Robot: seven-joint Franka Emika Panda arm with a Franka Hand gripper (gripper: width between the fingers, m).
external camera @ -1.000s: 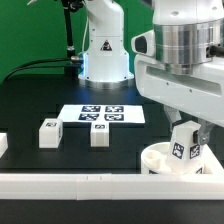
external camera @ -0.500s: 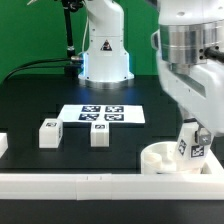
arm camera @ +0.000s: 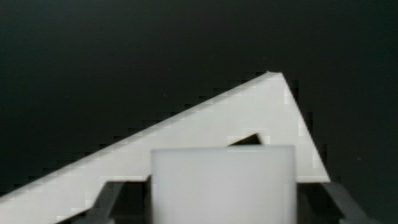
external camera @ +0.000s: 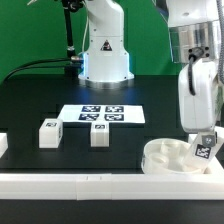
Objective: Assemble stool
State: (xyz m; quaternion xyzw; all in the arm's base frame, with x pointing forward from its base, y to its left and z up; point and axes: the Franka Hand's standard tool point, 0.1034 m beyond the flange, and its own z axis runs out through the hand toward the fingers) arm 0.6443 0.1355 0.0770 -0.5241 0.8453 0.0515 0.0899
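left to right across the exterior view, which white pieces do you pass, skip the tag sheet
white piece cut off at the edge → first leg → second leg → round seat → third leg, held in the gripper at the seat's right side

No readable words or numbers; black-and-white tags only (patterns, not letters) on marker board (external camera: pixel 101 115), two loose legs (external camera: pixel 49 133), third leg (external camera: pixel 203 148)
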